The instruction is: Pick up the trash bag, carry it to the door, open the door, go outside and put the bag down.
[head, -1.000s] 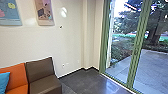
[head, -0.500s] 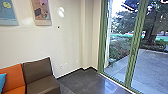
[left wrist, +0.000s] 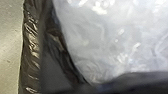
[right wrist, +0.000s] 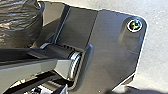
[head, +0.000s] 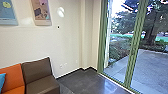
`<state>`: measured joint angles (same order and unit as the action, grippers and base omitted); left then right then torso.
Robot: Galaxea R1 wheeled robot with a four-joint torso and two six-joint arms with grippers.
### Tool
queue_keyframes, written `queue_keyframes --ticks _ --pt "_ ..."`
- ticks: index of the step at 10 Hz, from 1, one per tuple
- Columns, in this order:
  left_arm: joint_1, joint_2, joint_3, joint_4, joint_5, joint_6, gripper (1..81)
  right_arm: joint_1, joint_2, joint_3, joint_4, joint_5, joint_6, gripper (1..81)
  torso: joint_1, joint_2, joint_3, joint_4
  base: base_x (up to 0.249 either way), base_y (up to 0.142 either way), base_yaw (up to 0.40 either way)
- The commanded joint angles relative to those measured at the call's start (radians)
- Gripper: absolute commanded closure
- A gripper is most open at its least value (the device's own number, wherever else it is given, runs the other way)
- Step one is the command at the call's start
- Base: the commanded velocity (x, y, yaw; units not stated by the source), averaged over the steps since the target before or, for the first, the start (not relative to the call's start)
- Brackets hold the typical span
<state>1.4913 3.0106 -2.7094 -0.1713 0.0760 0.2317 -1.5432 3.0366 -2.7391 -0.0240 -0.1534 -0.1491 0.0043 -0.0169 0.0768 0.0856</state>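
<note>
Bag [left wrist: 31,52] close by left wrist; glass door [head: 136,45] ahead, to right, right arm likely nearer; whether either claw grips, cannot tell.

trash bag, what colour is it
Blackish brown with shiny highlights; the trash bag shows best in the left wrist view.

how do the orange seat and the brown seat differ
The orange seat has a blue pillow on it; the brown seat shows none. The brown seat is nearer the green frame, the orange seat farther off. Both have a plain, straight back.
</note>
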Motion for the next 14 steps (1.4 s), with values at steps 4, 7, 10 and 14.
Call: queue_keyframes --ticks 4,7,10,14 --pt "-0.065 0.012 0.005 0.004 0.054 0.003 81.1 0.065 -0.008 0.0 0.003 -0.057 -0.003 1.0 0.0 0.0 0.0 0.0 0.0 -0.201 0.0" --pt "-0.065 0.012 0.005 0.001 0.053 0.003 81.1 0.065 -0.008 0.0 0.004 -0.057 -0.003 1.0 0.0 0.0 0.0 0.0 0.0 0.0 0.0" --pt "-0.065 0.012 0.005 -0.001 0.053 0.003 81.1 0.062 -0.008 0.0 0.004 -0.057 -0.003 1.0 0.0 0.0 0.0 0.0 0.0 0.0 0.0" --pt "-0.065 0.012 0.005 -0.004 0.051 0.001 81.1 0.06 -0.008 0.0 0.009 -0.057 -0.003 1.0 0.0 0.0 0.0 0.0 0.0 0.0 0.0"
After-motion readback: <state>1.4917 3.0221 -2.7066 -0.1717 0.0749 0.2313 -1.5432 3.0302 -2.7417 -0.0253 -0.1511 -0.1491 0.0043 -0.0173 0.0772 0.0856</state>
